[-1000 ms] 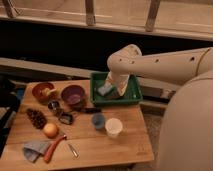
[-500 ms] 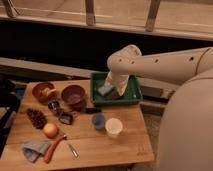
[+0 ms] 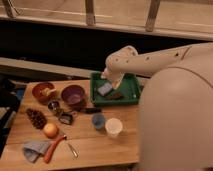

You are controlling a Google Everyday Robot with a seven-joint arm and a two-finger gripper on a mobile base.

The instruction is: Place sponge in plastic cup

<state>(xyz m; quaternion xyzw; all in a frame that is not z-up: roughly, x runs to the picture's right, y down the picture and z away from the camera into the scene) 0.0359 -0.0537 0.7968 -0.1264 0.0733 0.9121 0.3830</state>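
The sponge (image 3: pixel 105 89), a small pale grey-blue block, lies in the left part of the green tray (image 3: pixel 132 80) at the back of the table. My gripper (image 3: pixel 107 82) hangs at the end of the white arm directly over it, open, its tips well above the sponge. The plastic cup (image 3: pixel 98 120), short and blue-grey, stands upright on the wooden table in front of the tray, well below and slightly left of the gripper. The tips do not touch the sponge.
A dark brown block (image 3: pixel 116 95) lies beside the sponge in the tray. A white cup (image 3: pixel 113 127) stands right of the blue one. To the left are a purple bowl (image 3: pixel 73 94), a red bowl (image 3: pixel 43 91), a metal cup (image 3: pixel 53 105), an orange (image 3: pixel 50 130) and a grey-blue cloth (image 3: pixel 33 148).
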